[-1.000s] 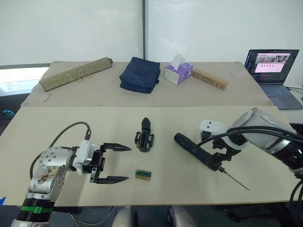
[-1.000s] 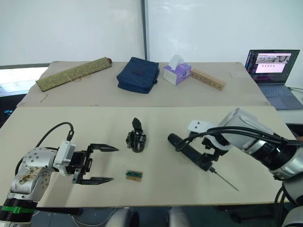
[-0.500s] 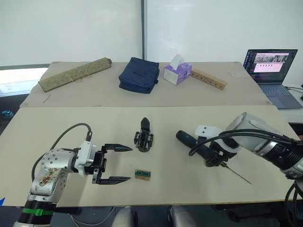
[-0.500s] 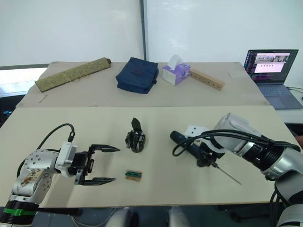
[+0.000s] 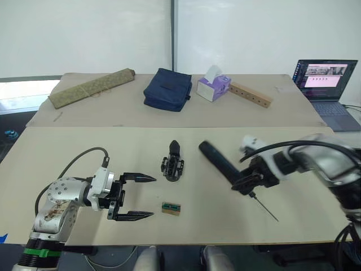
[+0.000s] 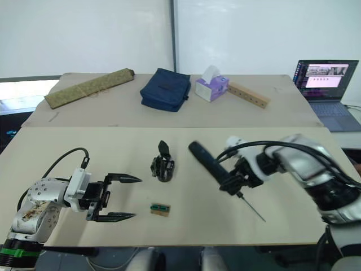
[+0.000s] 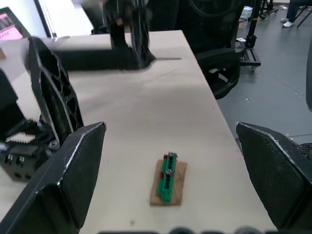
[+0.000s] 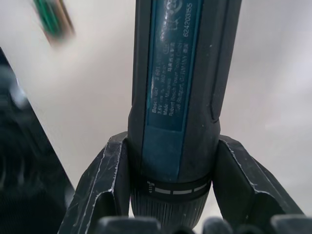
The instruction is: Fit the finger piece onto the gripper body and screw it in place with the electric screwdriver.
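Electric screwdriver (image 5: pixel 224 167) now raised, clamped by right gripper (image 5: pixel 252 180), label legible at wrist, left gripper (image 5: pixel 138 196) spread wide.

Lighting: bright, even and diffuse, overhead source not seen; soft faint shadows under objects on the pale counter (image 5: pixel 67 147); no strong glare, though the laptop screen (image 5: pixel 324 73) glows. Sharpness: head views crisp, slight motion blur on the right hand (image 5: pixel 246 184) and electric screwdriver (image 5: pixel 217 160). Wrist views: near fingers soft, green-and-tan block (image 8: pixel 53 19) smeared, far background defocused.
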Controlling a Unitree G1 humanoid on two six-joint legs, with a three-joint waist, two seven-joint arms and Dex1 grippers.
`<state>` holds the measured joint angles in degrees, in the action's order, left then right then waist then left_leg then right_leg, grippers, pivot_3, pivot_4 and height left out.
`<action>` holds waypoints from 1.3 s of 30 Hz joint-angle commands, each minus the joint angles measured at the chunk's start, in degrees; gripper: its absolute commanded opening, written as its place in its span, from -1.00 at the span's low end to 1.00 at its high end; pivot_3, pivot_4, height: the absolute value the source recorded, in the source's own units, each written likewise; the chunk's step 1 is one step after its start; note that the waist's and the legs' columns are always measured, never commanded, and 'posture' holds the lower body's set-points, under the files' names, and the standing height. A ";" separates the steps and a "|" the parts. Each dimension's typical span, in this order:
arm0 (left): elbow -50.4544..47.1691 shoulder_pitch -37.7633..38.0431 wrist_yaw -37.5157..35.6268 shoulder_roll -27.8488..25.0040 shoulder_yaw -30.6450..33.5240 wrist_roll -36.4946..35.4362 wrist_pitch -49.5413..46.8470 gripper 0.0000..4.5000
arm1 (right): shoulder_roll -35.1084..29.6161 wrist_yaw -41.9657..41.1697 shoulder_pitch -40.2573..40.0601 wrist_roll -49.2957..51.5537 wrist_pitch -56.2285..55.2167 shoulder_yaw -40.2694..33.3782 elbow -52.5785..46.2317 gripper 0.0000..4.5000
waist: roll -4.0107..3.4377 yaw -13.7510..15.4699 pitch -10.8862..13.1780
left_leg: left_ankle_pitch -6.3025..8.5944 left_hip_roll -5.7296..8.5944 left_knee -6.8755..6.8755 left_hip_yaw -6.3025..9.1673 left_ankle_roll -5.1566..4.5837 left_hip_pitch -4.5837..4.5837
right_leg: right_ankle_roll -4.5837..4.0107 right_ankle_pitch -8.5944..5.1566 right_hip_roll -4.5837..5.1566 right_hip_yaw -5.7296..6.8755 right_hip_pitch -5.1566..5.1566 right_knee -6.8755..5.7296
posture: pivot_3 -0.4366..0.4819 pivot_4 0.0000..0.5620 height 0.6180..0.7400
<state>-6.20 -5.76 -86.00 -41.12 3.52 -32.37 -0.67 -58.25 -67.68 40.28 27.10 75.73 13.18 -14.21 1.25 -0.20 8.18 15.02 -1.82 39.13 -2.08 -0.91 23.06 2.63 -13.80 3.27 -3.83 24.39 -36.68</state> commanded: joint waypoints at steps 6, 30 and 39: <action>4.12 -1.54 -3.52 -1.94 2.48 -0.26 3.00 1.00 | 13.92 3.91 -15.74 20.55 -8.71 -37.86 -15.74 -0.14 | 0.06 -0.13 0.00 | 0.00 -0.02 -0.02 -0.01 0.00 -0.01 | 0.00 0.00 -0.13 0.04 -0.03 -0.01 | -0.05 -0.47 1.00; 15.84 -2.96 1.91 7.33 -9.61 13.93 15.01 1.00 | 37.05 2.33 -25.60 6.48 -59.56 -6.50 -19.04 -0.14 | 0.19 -0.52 -0.02 | 0.00 -0.01 0.03 -0.10 0.00 -0.19 | -0.01 -0.01 -0.15 0.00 -0.18 -0.10 | -0.05 -0.47 1.00; 20.25 -2.99 5.82 10.16 -14.58 18.99 16.83 1.00 | 38.11 3.39 -23.02 4.64 -63.13 -3.12 -14.23 -0.14 | 0.02 -0.23 -0.12 | 0.00 0.02 0.02 -0.11 0.00 -0.36 | -0.02 -0.01 -0.15 0.00 -0.33 -0.15 | -0.05 -0.47 1.00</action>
<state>11.97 -9.16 -81.54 -31.88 -9.11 -15.74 15.89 -20.83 -64.73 16.13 31.43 15.05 10.54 -27.49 1.27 -0.42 8.06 15.02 -1.79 39.15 -2.23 -0.91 22.68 2.61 -13.81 3.14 -3.82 24.05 -36.82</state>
